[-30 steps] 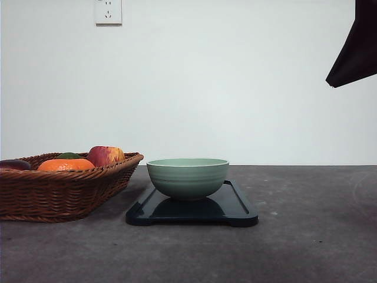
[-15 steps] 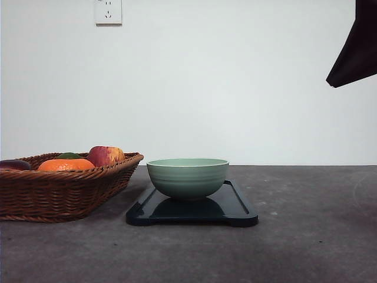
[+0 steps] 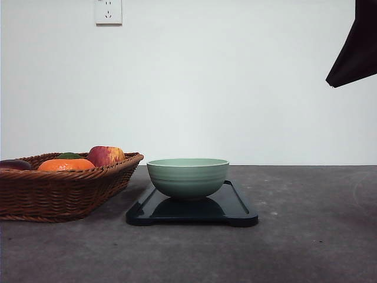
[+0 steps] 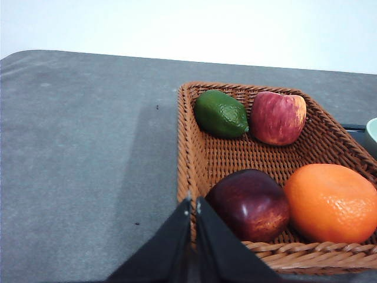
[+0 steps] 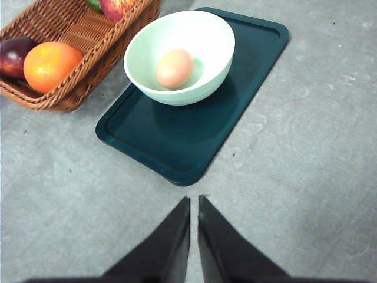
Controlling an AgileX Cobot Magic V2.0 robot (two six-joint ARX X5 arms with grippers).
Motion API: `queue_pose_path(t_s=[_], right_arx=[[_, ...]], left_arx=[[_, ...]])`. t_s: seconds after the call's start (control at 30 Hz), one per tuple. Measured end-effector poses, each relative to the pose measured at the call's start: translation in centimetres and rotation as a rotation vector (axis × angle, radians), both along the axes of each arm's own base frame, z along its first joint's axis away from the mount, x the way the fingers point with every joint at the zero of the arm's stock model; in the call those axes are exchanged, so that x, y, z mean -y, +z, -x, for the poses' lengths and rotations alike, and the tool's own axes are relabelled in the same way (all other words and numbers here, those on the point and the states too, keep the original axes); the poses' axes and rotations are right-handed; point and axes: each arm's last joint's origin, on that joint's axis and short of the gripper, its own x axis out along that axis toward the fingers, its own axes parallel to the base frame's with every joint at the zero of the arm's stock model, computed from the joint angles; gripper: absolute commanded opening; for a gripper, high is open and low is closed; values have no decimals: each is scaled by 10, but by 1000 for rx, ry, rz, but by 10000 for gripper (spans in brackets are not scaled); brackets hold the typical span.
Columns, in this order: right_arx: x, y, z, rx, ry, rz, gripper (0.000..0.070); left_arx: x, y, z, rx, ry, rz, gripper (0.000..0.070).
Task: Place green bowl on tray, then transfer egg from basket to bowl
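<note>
Resting inside green bowl point(image 5: 182, 56) on tray point(image 5: 194, 127), egg point(image 5: 174, 68) lies tilted, long axis slanting near-left to far-right; basket point(image 3: 59, 188) at left. Both jaws nearly closed, empty.

Orange point(image 4: 331, 203), lime point(image 4: 221, 114), two apples point(image 4: 278, 118) (one darker point(image 4: 252, 204)).

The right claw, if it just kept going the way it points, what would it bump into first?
Probably the near edge of the tray, with the green bowl and its egg beyond. The right claw is shut, and depth is hard to judge here.
</note>
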Motion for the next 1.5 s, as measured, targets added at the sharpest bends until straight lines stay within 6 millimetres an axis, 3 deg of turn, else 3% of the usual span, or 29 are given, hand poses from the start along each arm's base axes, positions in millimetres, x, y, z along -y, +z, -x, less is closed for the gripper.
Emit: queue_pose_path(t_s=[0.3,0.5,0.8,1.0,1.2,1.5], right_arx=[[0,0,0,10,4,11,16],[5,-1,-5,182,-61,125,16],[43,-52,12,454,-278,99,16],[59,-86,31,537,-392,100,16],[68,-98,41,646,-479,90,16],[71,-99,44,650,-542,95,16]], left_arx=[[0,0,0,0,0,1,0],[0,0,0,0,0,2,0],[0,0,0,0,0,2,0],[0,0,0,0,0,2,0],[0,0,0,0,0,2,0],[0,0,0,0,0,2,0]])
